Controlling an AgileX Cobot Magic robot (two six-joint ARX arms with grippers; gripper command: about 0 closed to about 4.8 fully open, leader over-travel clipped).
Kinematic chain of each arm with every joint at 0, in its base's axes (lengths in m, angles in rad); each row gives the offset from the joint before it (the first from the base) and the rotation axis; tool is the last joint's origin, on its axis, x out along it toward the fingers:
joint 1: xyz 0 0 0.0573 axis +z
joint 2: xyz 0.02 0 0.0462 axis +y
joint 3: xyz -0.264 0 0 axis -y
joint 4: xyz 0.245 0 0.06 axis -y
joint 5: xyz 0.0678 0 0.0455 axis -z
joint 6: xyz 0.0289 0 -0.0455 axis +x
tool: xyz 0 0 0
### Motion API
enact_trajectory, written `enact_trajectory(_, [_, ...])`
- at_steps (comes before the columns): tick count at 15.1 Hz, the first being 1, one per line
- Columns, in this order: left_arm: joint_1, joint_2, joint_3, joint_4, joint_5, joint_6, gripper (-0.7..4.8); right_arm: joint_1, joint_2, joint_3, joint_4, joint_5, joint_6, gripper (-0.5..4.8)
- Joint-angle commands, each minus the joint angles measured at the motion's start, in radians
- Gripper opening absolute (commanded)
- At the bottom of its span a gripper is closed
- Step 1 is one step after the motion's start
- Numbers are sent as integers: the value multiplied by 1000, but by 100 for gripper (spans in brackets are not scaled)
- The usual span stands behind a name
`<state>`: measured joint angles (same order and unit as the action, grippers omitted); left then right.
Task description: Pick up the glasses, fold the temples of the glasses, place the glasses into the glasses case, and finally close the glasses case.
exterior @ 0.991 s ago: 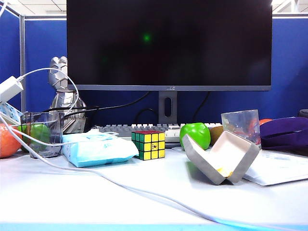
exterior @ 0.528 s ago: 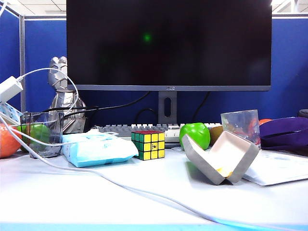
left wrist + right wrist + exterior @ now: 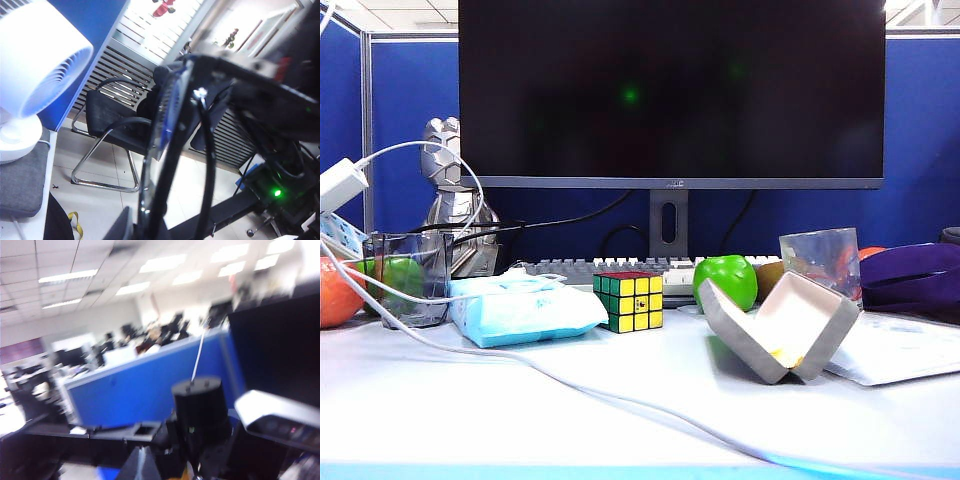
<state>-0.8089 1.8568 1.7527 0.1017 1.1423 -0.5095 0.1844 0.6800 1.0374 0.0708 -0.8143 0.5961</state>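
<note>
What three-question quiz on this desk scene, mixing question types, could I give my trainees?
1. True or false: the glasses case is closed.
2. Which thing does the left gripper hold before its wrist camera? A the glasses B a pen C a spoon
3. Fill in: in the exterior view, the Rubik's cube stands between the tissue pack and the ____.
Key: 1 false; 2 A; 3 glasses case. Both grippers, the right gripper shut, are outside the exterior view.
</note>
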Motion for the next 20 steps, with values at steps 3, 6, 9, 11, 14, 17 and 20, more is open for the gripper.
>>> enact_trajectory(3, [2, -8, 6, 12, 6, 0, -6, 0, 13, 3, -15, -38, 1, -1])
enact_trajectory(6, [1, -13, 9, 12, 6, -26, -6, -1, 13, 3, -123, -41, -66, -1])
enact_trajectory(9, [1, -25, 9, 16, 8, -26, -6, -1, 13, 3, -168, -33, -134, -1])
enact_trajectory(11, [1, -35, 11, 20, 24, -30, -6, -2, 17, 3, -209, -17, -184, -1])
enact_trajectory(14, [1, -50, 14, 21, 35, -52, -6, -2, 20, 2, -253, -9, -241, -1])
enact_trajectory(17, [1, -63, 14, 37, 74, -56, -6, -2, 20, 2, -287, 43, -281, -1])
enact_trajectory(20, [1, -71, 14, 73, 92, -75, -6, -2, 20, 2, -306, 91, -287, -1])
